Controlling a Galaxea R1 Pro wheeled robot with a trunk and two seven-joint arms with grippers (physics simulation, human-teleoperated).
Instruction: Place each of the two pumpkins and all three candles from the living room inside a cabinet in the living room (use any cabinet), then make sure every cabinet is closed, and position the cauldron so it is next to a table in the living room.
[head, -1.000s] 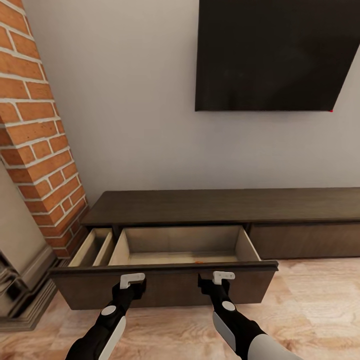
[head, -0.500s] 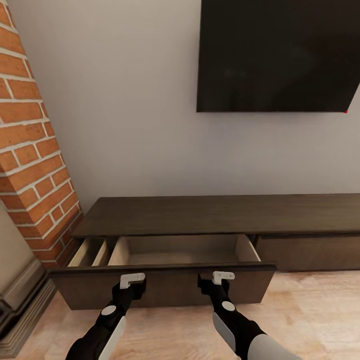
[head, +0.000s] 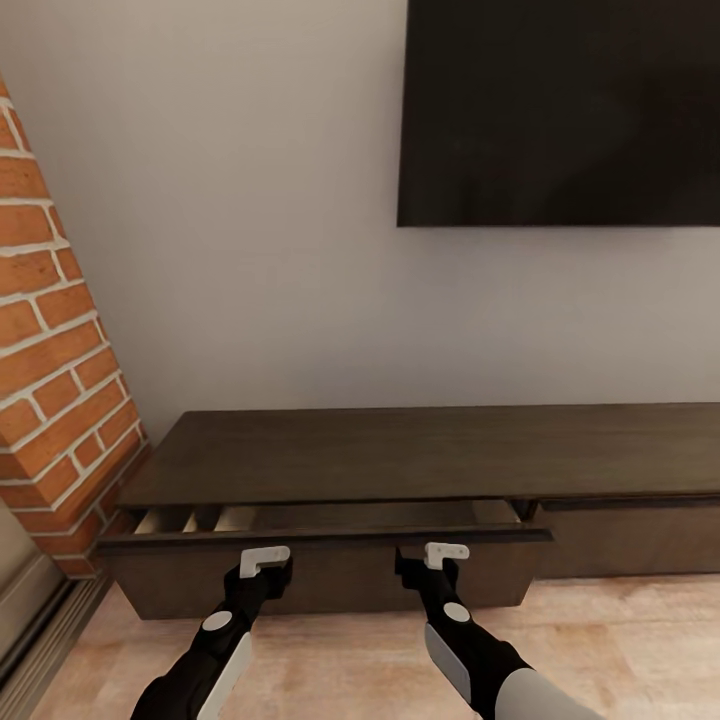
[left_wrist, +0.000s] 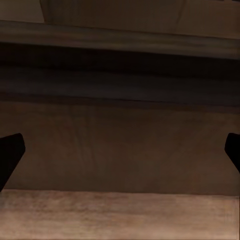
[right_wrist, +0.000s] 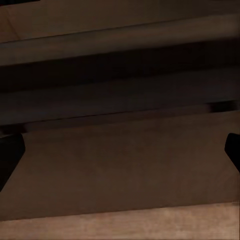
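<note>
The long dark brown cabinet (head: 400, 450) stands against the wall under a television. Its wide left drawer (head: 330, 580) sticks out a little, and only a thin strip of pale interior shows behind the front. My left gripper (head: 262, 560) and right gripper (head: 440, 555) are both at the drawer front, side by side, near its top edge. In the left wrist view the drawer front (left_wrist: 120, 150) is very close, with the dark fingertips (left_wrist: 10, 152) spread wide; the right wrist view shows the same panel (right_wrist: 120, 165) between spread fingertips (right_wrist: 10, 155). Both grippers are open and empty. Pumpkins, candles and cauldron are out of view.
A brick fireplace (head: 50, 350) rises at the left, close to the cabinet's end. A black television (head: 560, 110) hangs on the wall above. The cabinet's right drawer front (head: 630, 540) sits flush. Wooden floor (head: 620, 640) lies to the right of my arms.
The drawer has slid in from wide open to a narrow gap, with both grippers staying on its front. The whole view has moved closer to the cabinet.
</note>
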